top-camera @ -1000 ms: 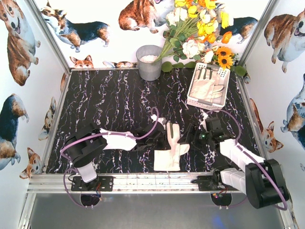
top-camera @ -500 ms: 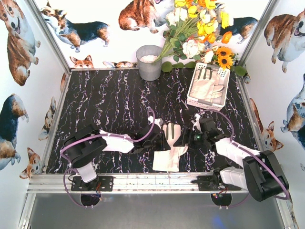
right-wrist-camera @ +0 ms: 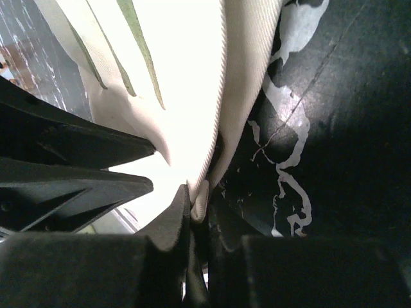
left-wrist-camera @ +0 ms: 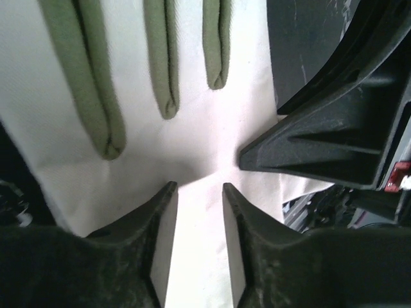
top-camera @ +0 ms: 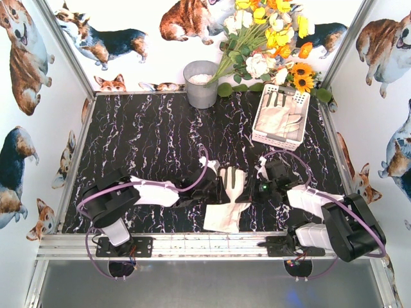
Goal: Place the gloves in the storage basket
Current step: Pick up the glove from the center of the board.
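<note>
A cream-white glove [top-camera: 226, 204] with grey-green finger stripes lies on the black marble table [top-camera: 148, 141] near the front edge, fingers pointing away. My left gripper [top-camera: 217, 188] is at its left side. In the left wrist view its jaws [left-wrist-camera: 198, 187] stand a little apart over the glove's palm [left-wrist-camera: 192, 128], open, pinching nothing. My right gripper [top-camera: 248, 190] comes in from the right. Its jaws [right-wrist-camera: 202, 199] are shut on the glove's folded right edge [right-wrist-camera: 186, 83]. The white perforated storage basket [top-camera: 259, 120] stands at the back right and holds more gloves [top-camera: 280, 120].
A grey metal bucket [top-camera: 201, 83] stands at the back centre. A bunch of artificial flowers [top-camera: 270, 38] leans over the basket's corner. Corgi-printed walls enclose the table on three sides. An aluminium rail [top-camera: 205, 244] runs along the front edge by the arm bases.
My right gripper slid left and closed on the glove's right edge. My left gripper's jaws parted slightly. The glove shifted a little to the left and its fingers spread slightly.
</note>
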`<act>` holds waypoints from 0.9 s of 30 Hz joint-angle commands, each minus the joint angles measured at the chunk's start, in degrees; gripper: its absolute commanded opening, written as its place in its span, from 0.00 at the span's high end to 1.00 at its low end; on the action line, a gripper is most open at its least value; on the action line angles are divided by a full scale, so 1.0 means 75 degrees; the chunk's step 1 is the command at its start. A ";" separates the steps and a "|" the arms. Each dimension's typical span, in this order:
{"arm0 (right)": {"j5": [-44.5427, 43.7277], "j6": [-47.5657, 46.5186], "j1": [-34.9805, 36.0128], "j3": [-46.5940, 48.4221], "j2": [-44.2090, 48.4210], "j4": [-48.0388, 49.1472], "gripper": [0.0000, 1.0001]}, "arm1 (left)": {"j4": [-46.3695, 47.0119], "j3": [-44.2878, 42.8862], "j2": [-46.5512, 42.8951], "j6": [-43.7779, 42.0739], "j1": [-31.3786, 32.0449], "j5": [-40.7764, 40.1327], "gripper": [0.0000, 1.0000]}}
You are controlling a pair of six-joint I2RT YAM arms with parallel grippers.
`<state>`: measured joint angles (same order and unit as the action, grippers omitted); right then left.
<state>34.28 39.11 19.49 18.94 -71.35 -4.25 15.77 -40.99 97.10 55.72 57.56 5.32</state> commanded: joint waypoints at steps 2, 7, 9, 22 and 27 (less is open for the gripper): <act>0.0423 -0.0113 0.0039 0.0314 0.0528 -0.0306 1.00 | -0.1139 0.0281 -0.0949 -0.0329 -0.0039 -0.0419 0.64; 0.0519 -0.0645 0.0039 0.0953 0.1476 -0.1434 1.00 | -0.1733 0.0667 -0.2228 -0.0496 -0.0256 -0.0617 0.45; 0.0642 -0.0859 0.0039 0.1237 0.1725 -0.1876 1.00 | -0.1821 0.0910 -0.2744 -0.0504 -0.0469 -0.0536 0.40; 0.2201 -0.1345 0.0162 0.3069 0.2478 -0.2913 1.00 | -0.0371 0.1949 -0.5355 -0.0678 -0.1610 0.1580 0.07; 0.2795 -0.1090 0.0246 0.3719 0.2674 -0.2554 1.00 | 0.0102 0.2241 -0.5863 -0.0384 -0.1767 0.1648 0.01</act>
<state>48.62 30.35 20.69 41.32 -53.71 -27.18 11.46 -26.11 55.57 51.70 45.36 14.98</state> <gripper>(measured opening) 0.123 0.960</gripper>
